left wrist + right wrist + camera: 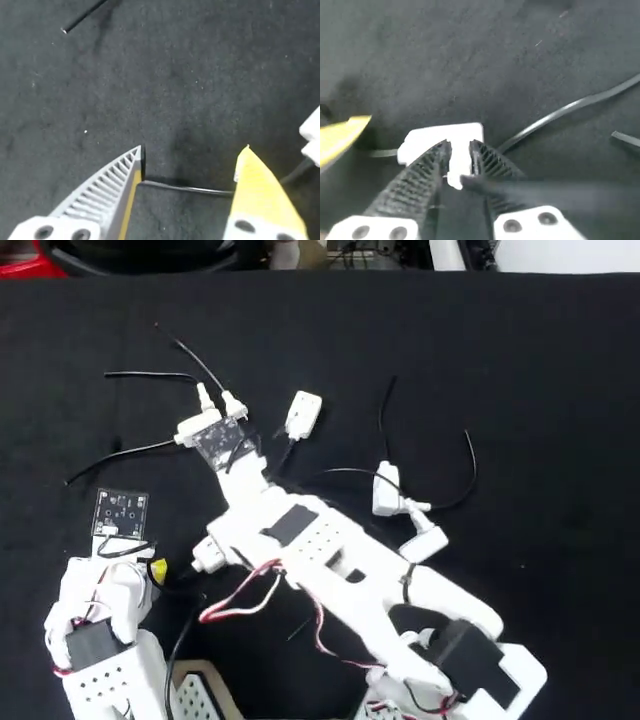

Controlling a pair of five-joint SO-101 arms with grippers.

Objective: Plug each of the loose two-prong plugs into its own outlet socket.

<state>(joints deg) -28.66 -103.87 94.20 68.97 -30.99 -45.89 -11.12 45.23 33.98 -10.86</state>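
Observation:
My right gripper (459, 145) is shut on a white plug (435, 139), with its black cable (560, 111) trailing away. From above, that gripper (207, 420) sits at the middle left, beside two small white plugs (205, 395) with thin cables. My left gripper (192, 150) is open just above the cloth, and a thin black cable (185, 189) runs between its grey and yellow fingers. The left arm (100, 640) stands at the near left corner. Another white plug (303, 412) lies right of the right gripper.
Two more white plugs (388, 490) with looping black cables lie right of the centre. The right arm (340, 560) stretches diagonally across the middle of the table. A white piece (311, 131) shows at the edge of the left wrist view. The far part of the black cloth (450, 330) is bare.

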